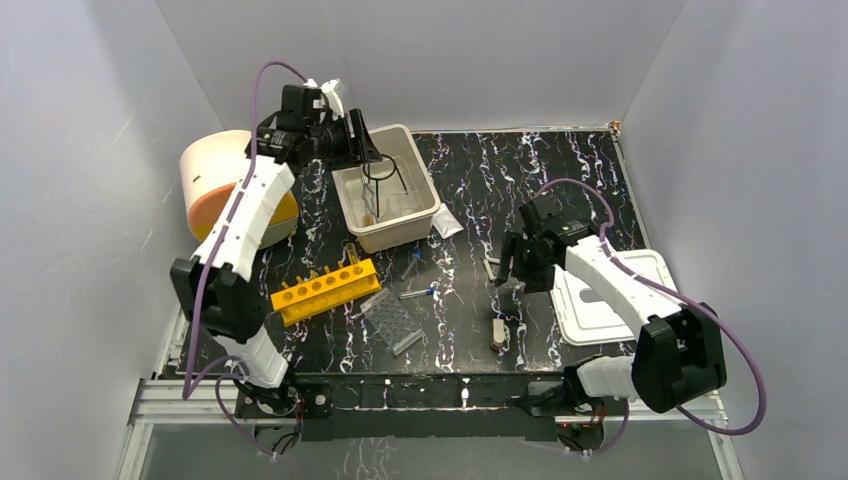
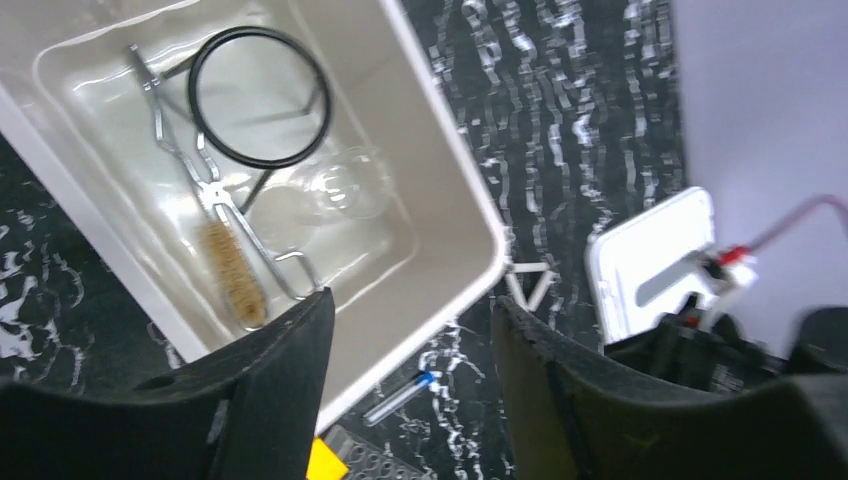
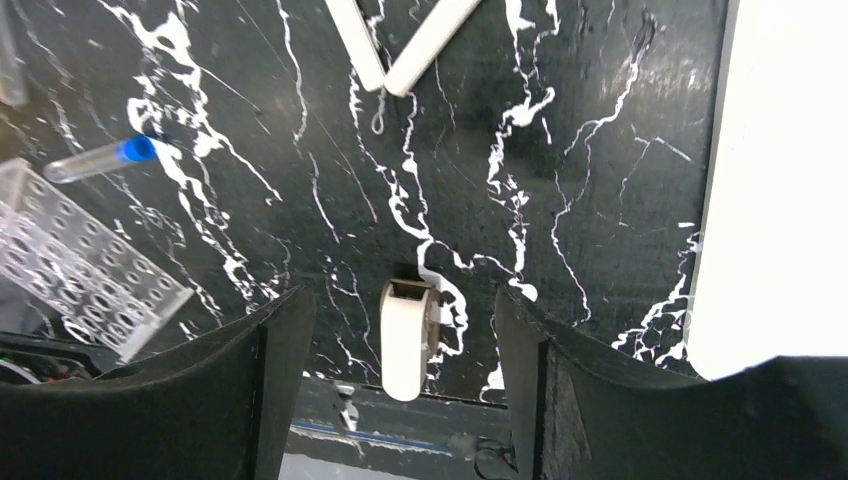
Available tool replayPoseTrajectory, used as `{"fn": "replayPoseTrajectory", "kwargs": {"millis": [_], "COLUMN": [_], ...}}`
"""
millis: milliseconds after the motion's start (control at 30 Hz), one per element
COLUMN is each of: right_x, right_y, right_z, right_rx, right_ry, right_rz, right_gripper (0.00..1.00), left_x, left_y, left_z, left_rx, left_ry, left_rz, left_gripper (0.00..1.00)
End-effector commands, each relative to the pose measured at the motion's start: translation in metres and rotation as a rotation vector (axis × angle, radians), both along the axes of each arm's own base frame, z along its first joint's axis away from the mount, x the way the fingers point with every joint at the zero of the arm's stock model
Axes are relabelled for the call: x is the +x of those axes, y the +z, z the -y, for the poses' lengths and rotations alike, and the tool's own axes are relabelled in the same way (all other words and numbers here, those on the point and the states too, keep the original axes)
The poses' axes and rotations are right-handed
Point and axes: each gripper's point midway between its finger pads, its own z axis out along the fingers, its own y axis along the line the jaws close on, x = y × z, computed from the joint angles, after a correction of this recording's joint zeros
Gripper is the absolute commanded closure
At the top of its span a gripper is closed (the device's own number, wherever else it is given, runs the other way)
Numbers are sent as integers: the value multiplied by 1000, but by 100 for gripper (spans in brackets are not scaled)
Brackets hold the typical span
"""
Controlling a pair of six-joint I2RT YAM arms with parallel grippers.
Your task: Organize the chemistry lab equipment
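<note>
Two grippers are hanging spread, pinching nothing: left gripper [image 2: 408,300] above the tub [image 2: 430,170], where ring-stand [image 2: 258,164] and forceps [image 2: 205,180] are lying; right gripper [image 3: 402,295] right of the tub, near the triangle [image 3: 432,42].
</note>
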Motion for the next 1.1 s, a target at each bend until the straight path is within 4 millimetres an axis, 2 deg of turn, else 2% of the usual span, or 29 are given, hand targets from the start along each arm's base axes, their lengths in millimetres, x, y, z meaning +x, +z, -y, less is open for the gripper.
{"fn": "replayPoseTrajectory", "kwargs": {"millis": [0,200,267,333,433,500,667,767,967,1067], "right_x": [-5,31,44,57,75,83,88,88,84,83], "right_y": [-7,-19,-23,-25,-26,-31,-46,-51,-63,-71], "right_z": [-2,-6,-3,-9,-17,-16,-7,-3,-1,1], "right_rx": [-23,-94,-123,-107,-73,-89,-173,-195,-221,-244], "right_ry": [26,-17,-71,-105,-157,-198,-239,-253,-264,-265], "right_rz": [-30,11,22,48,91,91,52,48,0,-22], "right_gripper": [24,25,29,38,47,55,65,65,56,54], "left_x": [-18,-22,-24,-26,-29,-32,-33,-34,-32,-30], "left_y": [42,48,50,52,53,55,58,59,56,55], "left_z": [7,-4,-7,-10,-11,-8,-6,-7,-7,-6], "left_rx": [-82,-60,-54,-47,-49,-61,-68,-66,-66,-65], "left_ry": [-70,-18,2,14,8,-14,-25,-24,-18,-18], "left_rz": [129,165,172,183,190,199,208,211,200,198], "left_gripper": [37,14,7,2,2,2,2,2,2,2]}}
